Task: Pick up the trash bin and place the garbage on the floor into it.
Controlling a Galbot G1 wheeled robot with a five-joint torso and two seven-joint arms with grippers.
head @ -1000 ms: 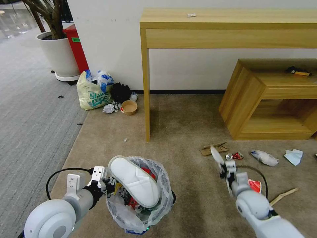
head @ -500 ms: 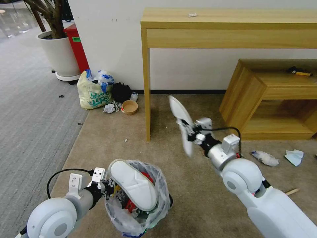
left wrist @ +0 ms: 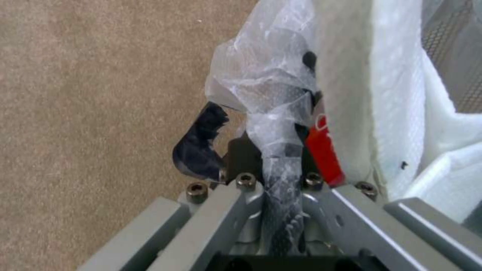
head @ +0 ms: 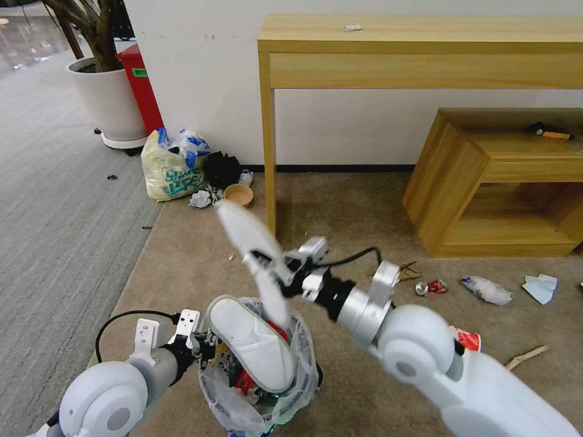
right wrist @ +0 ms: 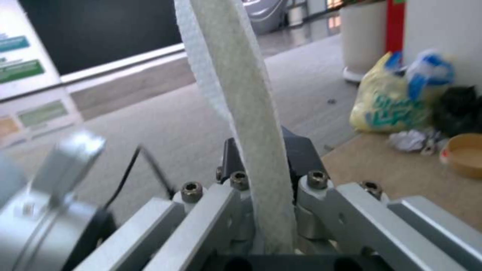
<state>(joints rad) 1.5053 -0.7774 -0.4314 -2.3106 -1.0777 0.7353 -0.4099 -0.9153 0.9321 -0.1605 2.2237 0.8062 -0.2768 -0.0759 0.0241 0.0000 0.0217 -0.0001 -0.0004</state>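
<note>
Step in hand: dropping a second slipper into the trash bin. Right gripper is clamped on that slipper, just above the bin's rim. Left gripper pinches the bin's rim and liner, holding it beside the carpet edge. Next likely needs lowering and release, but the first slipper fills the mouth. Can, packet, tissue, stick lie right of the bin.
</note>
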